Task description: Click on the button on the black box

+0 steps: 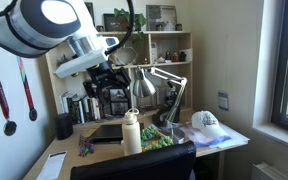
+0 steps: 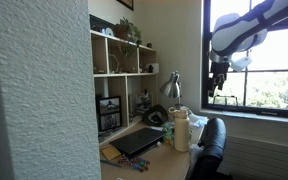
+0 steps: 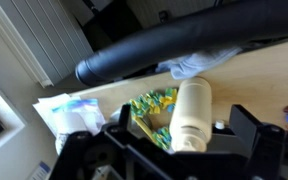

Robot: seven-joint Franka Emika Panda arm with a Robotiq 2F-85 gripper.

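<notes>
The pincer (image 3: 169, 150) is seen spread wide in the wrist view, its two dark fingers set well apart and nothing held between them. For a push no grasp is needed, though it is judged that pressed-together fingers would give a firmer tip. The pincer is carried high above the desk (image 1: 54, 160), so that the tall things standing there are cleared.

Directly beneath it a white bottle (image 3: 189, 115) is framed between the fingers, upright on the desk, with a green patterned item (image 3: 152, 105) just beside it. The curved black back of a chair (image 3: 174, 45) is drawn in close to the desk edge. None of these belongs to the task, and they are best passed over rather than approached.

Further back, a desk lamp (image 1: 162, 78) is bent over the work surface, and a white cap (image 1: 206, 122) is laid near the desk's corner. Both are obstacles to be kept clear of on any descent.

Against the wall a shelf unit (image 1: 189, 60) is stood, and in a lower compartment of it a black picture frame (image 2: 109, 113) is tucked. Whether this is the task's thing can't be told, and no button is to be made out on it. The frame is well apart from the pincer. The task is judged barely begun.
</notes>
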